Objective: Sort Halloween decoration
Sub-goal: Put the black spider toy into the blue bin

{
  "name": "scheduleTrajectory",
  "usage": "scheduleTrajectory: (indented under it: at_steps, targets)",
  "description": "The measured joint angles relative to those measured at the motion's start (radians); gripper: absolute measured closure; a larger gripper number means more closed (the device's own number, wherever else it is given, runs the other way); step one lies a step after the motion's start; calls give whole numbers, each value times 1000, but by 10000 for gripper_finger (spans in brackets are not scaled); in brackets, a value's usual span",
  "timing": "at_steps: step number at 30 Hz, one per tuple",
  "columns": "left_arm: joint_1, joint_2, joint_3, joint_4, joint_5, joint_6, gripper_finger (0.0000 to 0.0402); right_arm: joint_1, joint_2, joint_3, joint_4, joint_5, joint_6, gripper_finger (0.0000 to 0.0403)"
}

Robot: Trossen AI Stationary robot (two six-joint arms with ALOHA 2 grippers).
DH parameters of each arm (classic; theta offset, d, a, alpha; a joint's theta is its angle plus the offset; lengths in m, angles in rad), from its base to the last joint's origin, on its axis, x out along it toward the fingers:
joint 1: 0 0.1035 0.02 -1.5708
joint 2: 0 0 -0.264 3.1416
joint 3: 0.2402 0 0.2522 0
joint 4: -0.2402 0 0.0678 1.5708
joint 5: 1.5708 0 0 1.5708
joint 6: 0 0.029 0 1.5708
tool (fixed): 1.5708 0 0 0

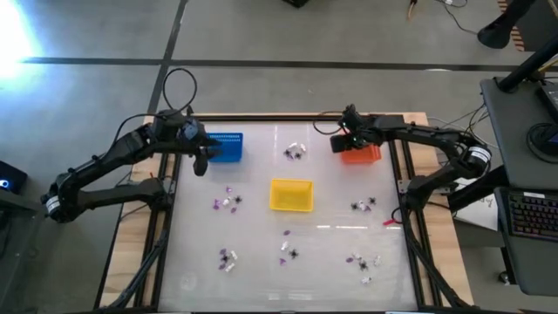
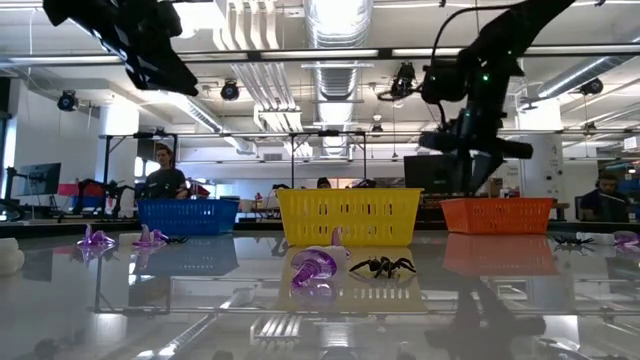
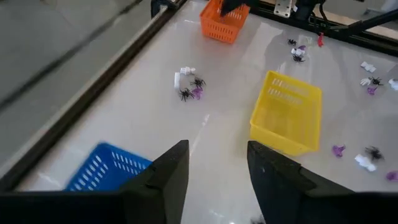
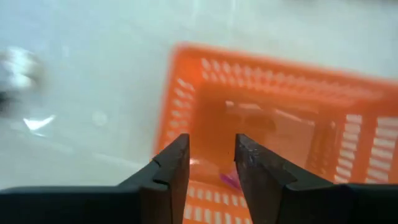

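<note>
Halloween decoration lies in small clusters of black, purple and white trinkets on the table, for instance near the far middle [image 1: 295,153], at the left [image 1: 227,201] and at the right [image 1: 362,205]. My left gripper [image 3: 217,168] hovers open beside the blue basket [image 1: 225,146], at its left near corner, with nothing between its fingers. My right gripper [image 4: 211,163] hangs open above the orange basket [image 4: 280,124], pointing steeply down into it. A small purple trinket [image 4: 229,180] lies on the orange basket's floor below the fingers.
A yellow basket [image 1: 290,194] stands mid-table between the clusters. In the low view a purple trinket [image 2: 313,268] and a black spider [image 2: 383,266] lie in front of it. More clusters lie near the front edge [image 1: 228,259] [image 1: 364,262]. People sit in the room beyond.
</note>
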Motion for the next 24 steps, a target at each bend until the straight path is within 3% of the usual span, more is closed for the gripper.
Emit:
scheduleTrajectory:
  at_steps: [4,13,24]
  targets:
    - [-1,0,-1,-121,19,-32,248,0,-1,96,-21,-1,-60,273]
    - [-34,3,-2,-123,61,-40,268,-4,-1,287,-21,-1,-162,273]
    - [-161,109,-6,-121,30,-55,279,-4,-1,355,-29,-1,-201,271]
